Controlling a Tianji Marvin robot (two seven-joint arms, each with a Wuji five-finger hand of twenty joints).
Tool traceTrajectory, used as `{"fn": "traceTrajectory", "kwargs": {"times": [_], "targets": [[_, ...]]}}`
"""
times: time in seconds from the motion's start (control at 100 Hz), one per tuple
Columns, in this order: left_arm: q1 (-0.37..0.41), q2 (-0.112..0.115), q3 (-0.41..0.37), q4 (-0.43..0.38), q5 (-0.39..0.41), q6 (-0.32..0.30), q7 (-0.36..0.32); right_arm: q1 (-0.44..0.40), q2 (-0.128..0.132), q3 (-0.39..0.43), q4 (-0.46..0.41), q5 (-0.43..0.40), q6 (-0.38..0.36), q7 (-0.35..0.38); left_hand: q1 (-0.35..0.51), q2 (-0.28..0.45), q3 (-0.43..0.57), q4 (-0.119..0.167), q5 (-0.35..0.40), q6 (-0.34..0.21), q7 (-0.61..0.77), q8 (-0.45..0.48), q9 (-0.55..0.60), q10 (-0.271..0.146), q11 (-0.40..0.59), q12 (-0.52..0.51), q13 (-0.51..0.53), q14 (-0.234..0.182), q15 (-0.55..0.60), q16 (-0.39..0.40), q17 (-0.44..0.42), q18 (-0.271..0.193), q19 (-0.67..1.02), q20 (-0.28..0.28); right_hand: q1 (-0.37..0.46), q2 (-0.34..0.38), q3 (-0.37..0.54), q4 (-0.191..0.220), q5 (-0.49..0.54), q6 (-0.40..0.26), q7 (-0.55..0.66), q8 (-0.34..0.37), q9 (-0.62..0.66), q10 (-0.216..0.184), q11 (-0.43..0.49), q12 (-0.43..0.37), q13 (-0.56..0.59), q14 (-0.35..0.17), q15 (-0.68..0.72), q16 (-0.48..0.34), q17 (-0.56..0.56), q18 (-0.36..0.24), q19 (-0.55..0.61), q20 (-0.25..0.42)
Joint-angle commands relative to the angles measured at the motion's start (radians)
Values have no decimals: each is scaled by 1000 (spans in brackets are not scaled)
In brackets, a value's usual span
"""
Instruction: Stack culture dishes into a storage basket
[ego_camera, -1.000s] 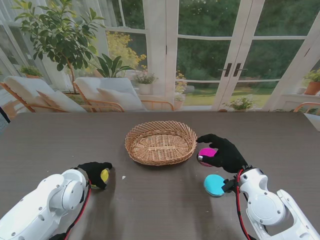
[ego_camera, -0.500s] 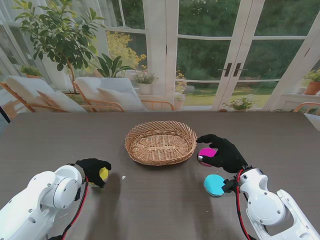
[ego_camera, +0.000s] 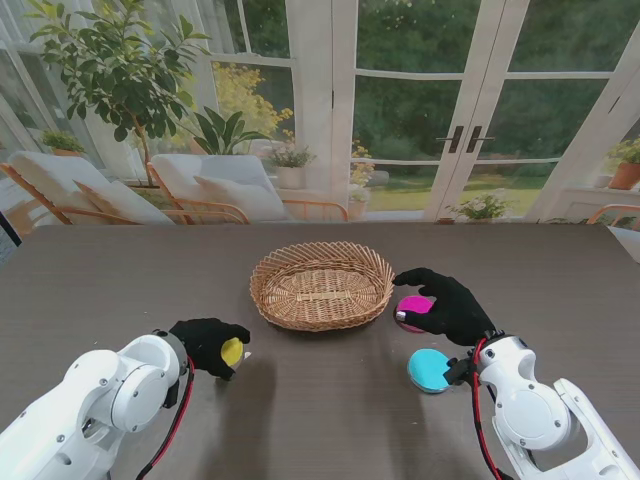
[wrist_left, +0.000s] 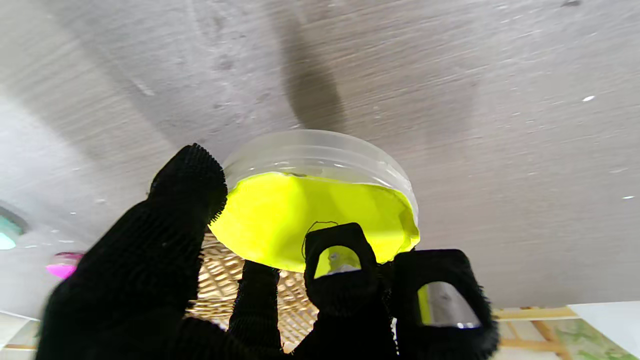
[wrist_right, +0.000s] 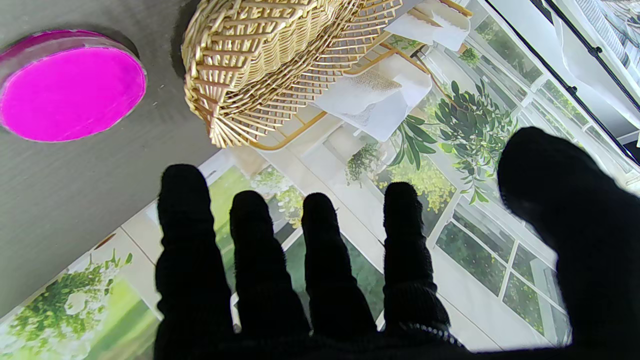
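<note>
Three dishes in play: a yellow one, a pink one, a blue one – none is in the basket yet.

Stand view, left side: the left hand (ego_camera: 212, 345) is closed around the yellow dish (ego_camera: 232, 351) and has carried it to the right, closer to the basket (ego_camera: 321, 284), compared with a second ago, when it sat farther left near the table's near edge.

Stand view, right side: the right hand (ego_camera: 447, 305) has not shifted; it hovers with fingers spread over the pink dish (ego_camera: 413, 304), just beside the basket's right rim. The blue dish (ego_camera: 429, 369) lies nearer to me, by the right wrist.

Left wrist view: thumb and fingertips (wrist_left: 340, 255) pinch the yellow dish (wrist_left: 315, 200) at its rim – it looks lifted clear of the table (wrist_left: 500, 100), with the basket (wrist_left: 235, 280) showing beyond the fingers.

Right wrist view: the right hand (wrist_right: 350, 270) holds nothing, fingers straight and apart; the pink dish (wrist_right: 70, 90) rests on the table next to the basket (wrist_right: 260, 60).

Meaning for the task: the transfer of the first dish appears under way; it probably needs to rise over the rim before release.
</note>
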Motion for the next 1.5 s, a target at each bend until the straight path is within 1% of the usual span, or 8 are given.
{"fn": "traceTrajectory", "kwargs": {"times": [0.0, 0.12, 0.26, 0.67, 0.87, 1.17, 1.34, 1.49], "targets": [[7, -8, 16, -26, -12, -5, -12, -3, -1, -1, -5, -4, 0, 13, 112, 76, 122, 50, 15, 8, 19, 0, 113, -297, 171, 68, 32, -30, 56, -4, 26, -22, 297, -14, 17, -42, 56, -27, 7, -16, 14, 2, -26, 19, -6, -3, 21, 11, 6, 13, -221, 15, 29, 18], [2, -9, 52, -38, -24, -11, 8, -4, -2, 0, -6, -5, 1, 11, 112, 76, 119, 51, 20, 7, 19, -1, 114, -300, 171, 69, 31, -30, 55, -4, 24, -25, 297, -16, 18, -42, 56, -27, 8, -16, 14, 2, -26, 18, -6, -3, 22, 10, 6, 13, -221, 15, 29, 17], [-22, -11, 104, -38, -38, -12, 31, -5, -1, 1, -7, -6, 1, 12, 113, 78, 118, 52, 26, 11, 19, -2, 115, -297, 171, 70, 30, -31, 55, -4, 22, -27, 297, -18, 20, -53, 56, -28, 7, -15, 14, 2, -28, 19, -7, -3, 21, 13, 6, 13, -222, 15, 30, 15], [-118, -9, 252, 4, -88, -20, 59, -6, -2, 4, -10, -2, 2, 12, 109, 89, 109, 53, 32, 13, 17, -8, 114, -297, 172, 73, 26, -32, 51, -3, 16, -34, 297, -23, 18, -54, 60, -30, 7, -14, 14, 2, -29, 22, -7, -3, 20, 13, 6, 13, -224, 15, 32, 12], [-203, -12, 346, 68, -139, -26, 91, -6, -2, 4, -11, 0, 3, 12, 112, 88, 106, 54, 34, 13, 16, -10, 113, -298, 172, 74, 22, -32, 46, -3, 11, -38, 293, -26, 18, -51, 59, -29, 7, -12, 14, 2, -30, 20, -7, -4, 20, 13, 6, 13, -225, 15, 32, 11], [-342, -26, 491, 178, -213, -42, 154, -4, -2, 6, -10, 0, 6, 12, 107, 91, 106, 53, 35, 14, 15, -15, 112, -299, 174, 75, 21, -32, 38, -5, 8, -43, 287, -32, 22, -56, 61, -29, 7, -11, 15, 3, -29, 23, -5, -3, 20, 13, 6, 13, -224, 15, 36, 10], [-412, -33, 567, 227, -239, -50, 173, -3, -3, 6, -10, 0, 7, 10, 105, 97, 100, 53, 37, 15, 15, -16, 110, -299, 174, 76, 20, -33, 34, -6, 9, -48, 285, -36, 22, -57, 62, -30, 8, -12, 16, 3, -29, 22, -6, -3, 21, 14, 7, 14, -224, 15, 36, 9], [-457, -40, 625, 265, -268, -45, 187, -2, -3, 7, -9, 0, 6, 8, 102, 99, 95, 53, 36, 15, 12, -19, 107, -299, 175, 77, 20, -35, 30, -7, 9, -50, 286, -39, 21, -56, 63, -30, 8, -11, 16, 3, -29, 21, -6, -3, 21, 14, 7, 14, -225, 15, 37, 8]]}}
